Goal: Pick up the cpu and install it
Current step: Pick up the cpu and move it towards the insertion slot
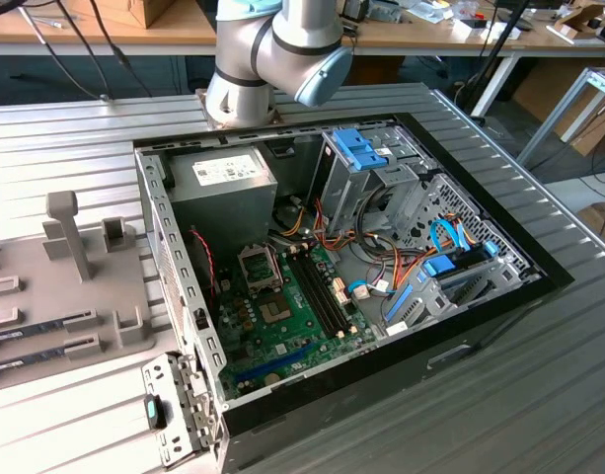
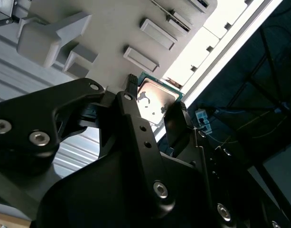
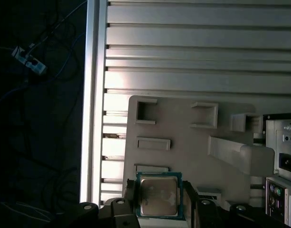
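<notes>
Ribbed metal counter [image 3: 183, 61] and a grey tray [image 3: 183, 135] lie beyond the claw [image 2: 156, 98], which is closed on the cpu [image 3: 158, 194], pinching two opposite edges. Holding it level, gripped by the rim alone, looks wise to me.

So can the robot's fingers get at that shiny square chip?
Yes, it looks so. The fingers sit on two opposite sides of the cpu and seem to be pinching it above the grey tray. Nothing is in the way.
</notes>
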`<state>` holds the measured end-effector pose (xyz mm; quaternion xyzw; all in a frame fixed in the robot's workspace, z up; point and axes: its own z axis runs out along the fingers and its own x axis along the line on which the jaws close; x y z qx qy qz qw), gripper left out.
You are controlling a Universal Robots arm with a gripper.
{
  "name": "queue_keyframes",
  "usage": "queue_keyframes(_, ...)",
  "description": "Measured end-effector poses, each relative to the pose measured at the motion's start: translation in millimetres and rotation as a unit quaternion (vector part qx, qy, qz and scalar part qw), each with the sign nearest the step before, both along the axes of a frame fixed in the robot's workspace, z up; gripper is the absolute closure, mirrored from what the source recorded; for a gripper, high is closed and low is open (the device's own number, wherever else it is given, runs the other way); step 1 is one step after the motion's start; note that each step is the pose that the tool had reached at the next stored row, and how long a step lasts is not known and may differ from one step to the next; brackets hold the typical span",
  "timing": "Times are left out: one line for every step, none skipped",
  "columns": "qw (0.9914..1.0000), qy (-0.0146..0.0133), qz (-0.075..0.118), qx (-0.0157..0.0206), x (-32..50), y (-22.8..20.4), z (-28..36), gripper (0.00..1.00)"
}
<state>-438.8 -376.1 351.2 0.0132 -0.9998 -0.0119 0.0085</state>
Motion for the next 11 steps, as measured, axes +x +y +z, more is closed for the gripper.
queue_keyframes(1.00000,0.0000,0.000,0.0000,0.0,0.0,0.7,0.53)
queue_keyframes(1.00000,0.0000,0.000,0.0000,0.0,0.0,1.7,0.53)
queue_keyframes(1.00000,0.0001,0.000,0.0000,0.0,0.0,2.9,0.53)
queue_keyframes(1.00000,0.0000,0.000,0.0001,0.0,0.0,3.8,0.53)
queue_keyframes(1.00000,0.0000,0.000,0.0002,0.0,0.0,4.5,0.53)
queue_keyframes(1.00000,0.0001,0.000,0.0002,0.0,0.0,5.7,0.53)
queue_keyframes(1.00000,0.0000,0.000,0.0002,0.0,0.0,6.5,0.53)
queue_keyframes(1.00000,0.0000,0.000,0.0002,0.1,0.0,7.3,0.53)
queue_keyframes(1.00000,0.0000,0.000,0.0003,0.1,0.0,8.6,0.53)
queue_keyframes(1.00000,0.0000,0.000,0.0003,0.1,0.0,9.3,0.53)
queue_keyframes(1.00000,0.0000,0.000,0.0003,0.1,0.0,10.1,0.53)
